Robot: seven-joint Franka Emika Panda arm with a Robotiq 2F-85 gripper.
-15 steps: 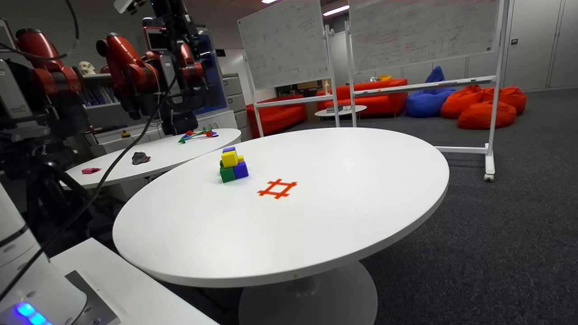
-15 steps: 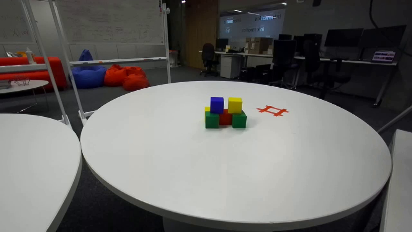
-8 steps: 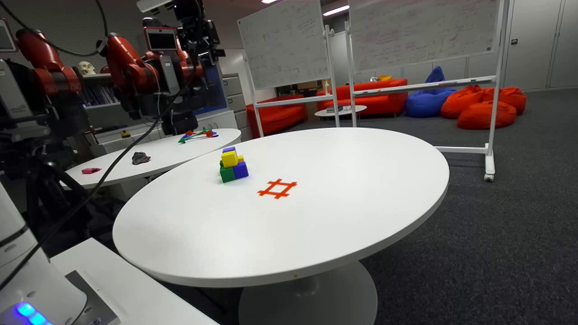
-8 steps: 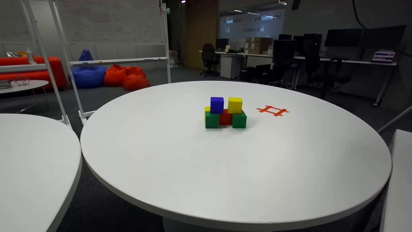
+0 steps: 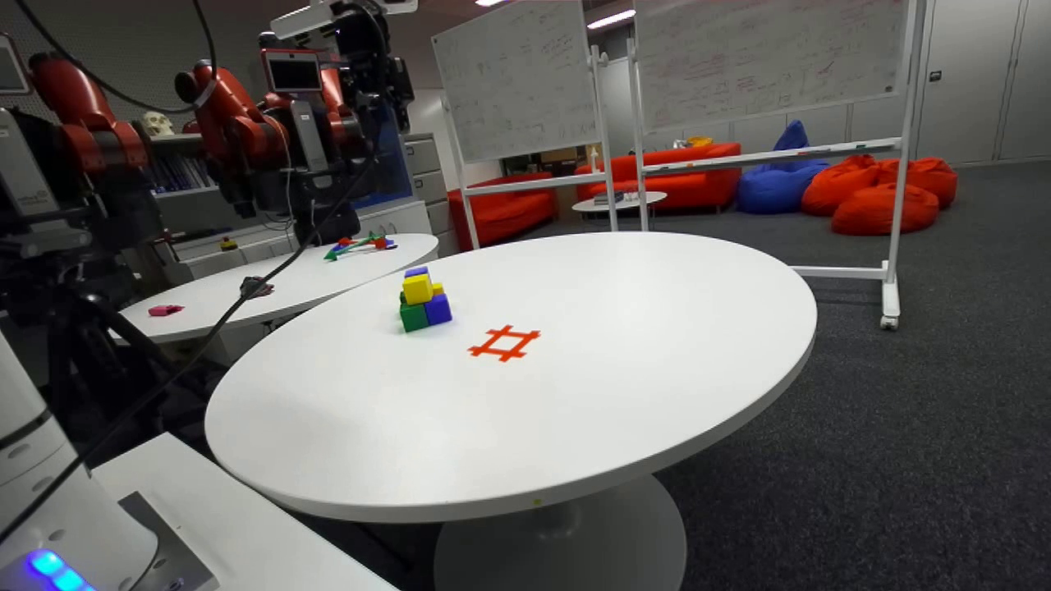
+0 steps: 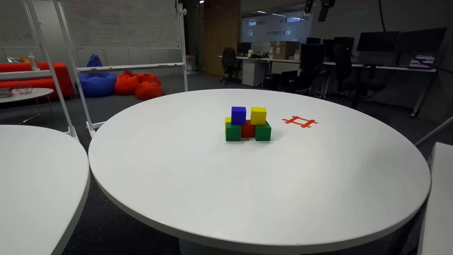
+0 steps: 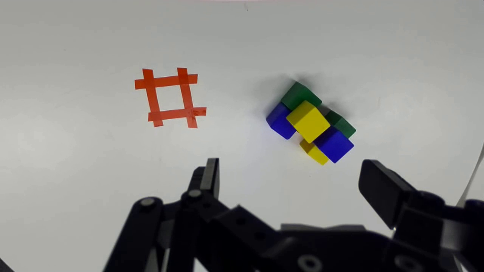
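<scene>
Stacked blocks (image 5: 422, 297), round table (image 5: 534, 410), tape outline (image 5: 513, 354) (bright red)

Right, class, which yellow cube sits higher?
In an exterior view, the upper yellow cube stands above a green cube; the lower yellow cube peeks from behind another.

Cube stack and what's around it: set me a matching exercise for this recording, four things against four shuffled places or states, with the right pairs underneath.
Things
1. tape square
2. tool
3. red cube
4. upper yellow cube

Places or states
A. in the wrist view, partly hides a green cube
B. in an exterior view, shows between two green cubes
C. flat on the white table
D. open, with nothing in its grasp

Right pairs: 1-C, 2-D, 3-B, 4-A
</scene>
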